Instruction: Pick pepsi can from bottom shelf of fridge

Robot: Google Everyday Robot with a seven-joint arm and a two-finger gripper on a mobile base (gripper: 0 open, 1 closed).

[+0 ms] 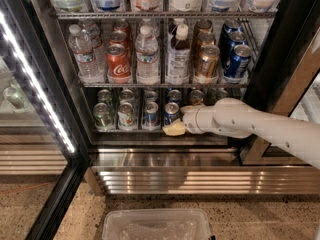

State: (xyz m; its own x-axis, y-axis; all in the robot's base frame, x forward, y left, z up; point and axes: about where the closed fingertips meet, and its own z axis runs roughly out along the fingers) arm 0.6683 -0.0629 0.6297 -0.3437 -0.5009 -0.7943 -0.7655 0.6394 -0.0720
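Observation:
The fridge [75, 134] stands open, with its LED strip on the left. On the bottom shelf [130, 130] stands a front row of short cans. Two of them are blue, and the right one is the pepsi can [171, 113]. My gripper [174, 129], at the end of the white arm [240, 120] that reaches in from the right, sits at the shelf's front rail just below and in front of that can. It holds nothing that I can see. More cans stand behind the front row, partly hidden by the arm.
The shelf above holds water bottles [147, 54], a red cola can [118, 61], bronze cans [207, 61] and taller dark-blue cans [237, 60]. The ribbed steel base [200, 179] runs below the shelf. A clear plastic bin [157, 226] sits on the floor in front.

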